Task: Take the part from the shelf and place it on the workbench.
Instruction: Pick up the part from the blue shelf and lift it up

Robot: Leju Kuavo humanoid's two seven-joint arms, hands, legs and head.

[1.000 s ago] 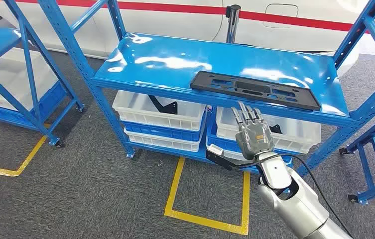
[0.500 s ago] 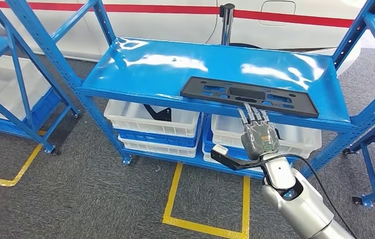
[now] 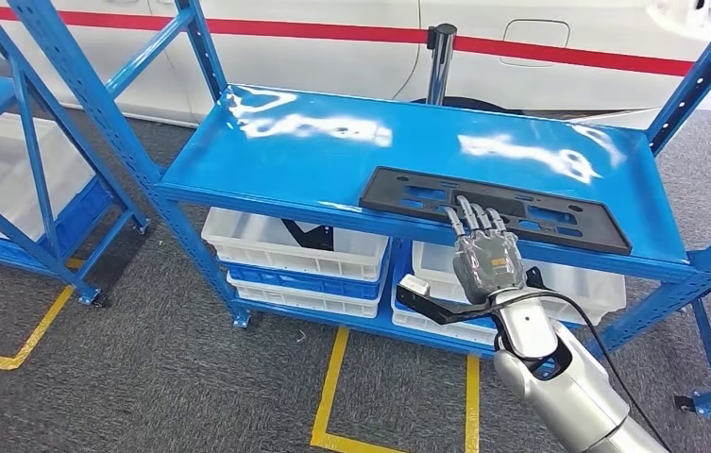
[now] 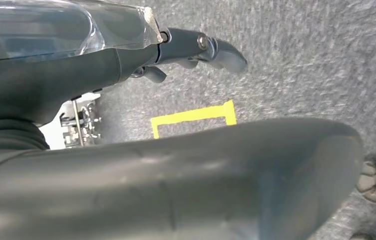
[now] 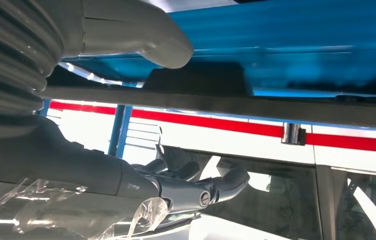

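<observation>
The part is a long flat black plate with cutouts, lying near the front edge of the blue shelf. My right hand is raised in front of that edge, fingers straight and apart. Its fingertips overlap the plate's front edge, and its thumb points forward, toward the shelf. It holds nothing. The right wrist view shows this hand level with the shelf, thumb and fingers well apart. My left hand hangs over grey carpet, fingers loose and empty.
White bins sit on the lower shelf level. Blue uprights frame the shelf, and another blue rack stands at left. A white car with a red stripe and a post are behind. Yellow tape marks the floor.
The camera has shifted and the shelf sits closer. My right hand has hardly moved, and its fingertips still overlap the plate's front edge.
</observation>
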